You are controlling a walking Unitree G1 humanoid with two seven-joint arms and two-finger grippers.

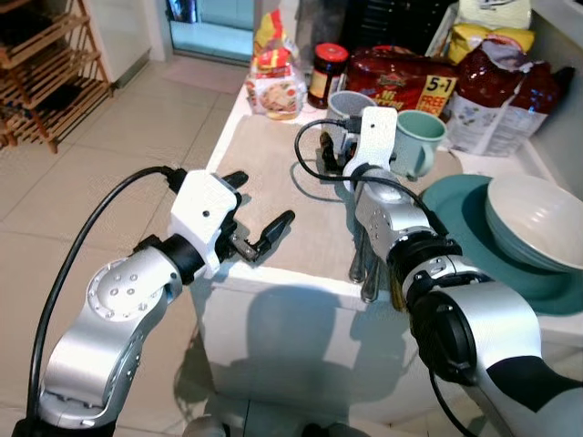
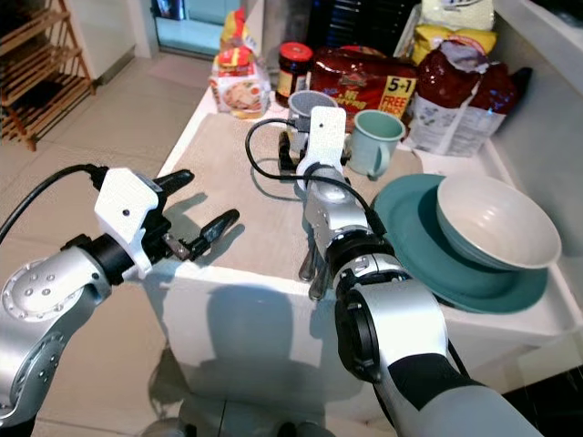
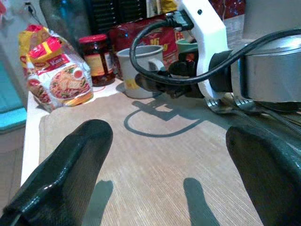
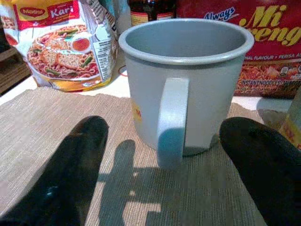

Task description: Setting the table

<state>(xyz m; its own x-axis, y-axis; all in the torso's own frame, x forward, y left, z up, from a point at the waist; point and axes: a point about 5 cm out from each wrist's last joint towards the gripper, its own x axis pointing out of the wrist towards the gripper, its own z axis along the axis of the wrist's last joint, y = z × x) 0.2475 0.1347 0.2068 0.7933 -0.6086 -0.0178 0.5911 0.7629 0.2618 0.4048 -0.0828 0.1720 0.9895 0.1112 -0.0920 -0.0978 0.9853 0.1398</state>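
From the head, the left gripper (image 1: 260,225) hovers wide open at the placemat's (image 1: 273,173) near-left edge, cutlery (image 1: 364,269) half hidden under the right arm, while the right wrist view shows wide fingers (image 4: 70,165) flanking the grey mug (image 4: 186,80) (ungrasped), so setting has barely begun.

Uneven, directional indoor light in both head views, somewhat soft and grainy. Hard-edged shadows of arms and cable thrown across the beige woven placemat (image 1: 273,191) and down the white counter front (image 1: 301,337). Soft, slightly hazy left wrist picture; blurred black fingertips (image 4: 66,174) close to both wrist lenses.
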